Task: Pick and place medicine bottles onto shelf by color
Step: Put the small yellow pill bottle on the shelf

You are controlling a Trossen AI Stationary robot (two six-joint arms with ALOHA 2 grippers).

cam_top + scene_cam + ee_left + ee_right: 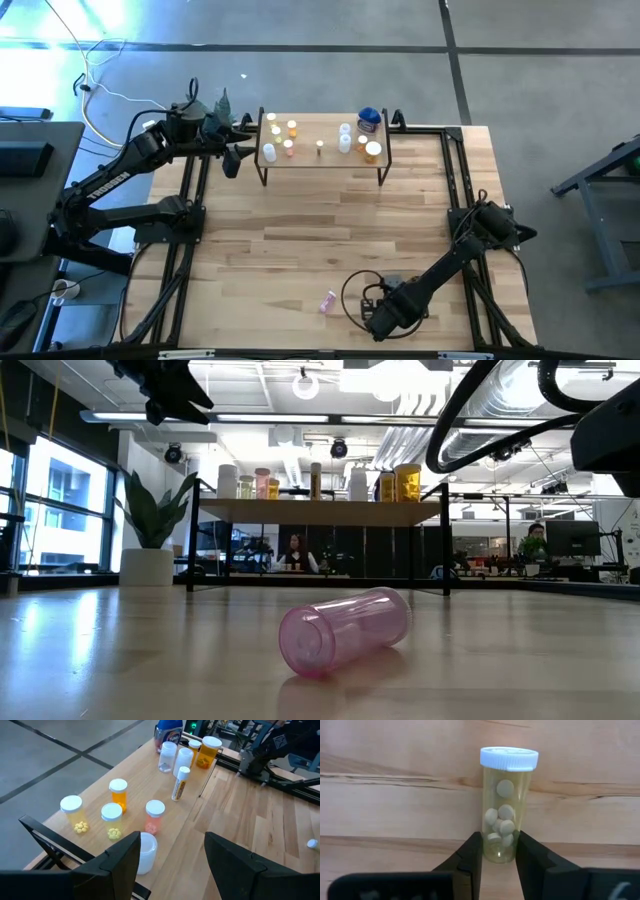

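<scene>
A pale butcher-block worktop (330, 235) stands on a grey concrete floor (300, 70) crossed by dark seams. White cables (100, 90) trail over the floor near a dark desk (30, 160). Beyond the worktop, an open office: tall windows (50, 510) at one side, a potted plant (150, 525) in a white pot, exposed ceiling ducts (520, 400), bright lamps, and seated people (296, 552) at monitors.

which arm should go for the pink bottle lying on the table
Right, probably. The pink bottle lies at the table's near edge beside the right gripper, but that gripper is shut on a white-capped bottle, so it must place that first. The left gripper is open, far off by the shelf.
</scene>
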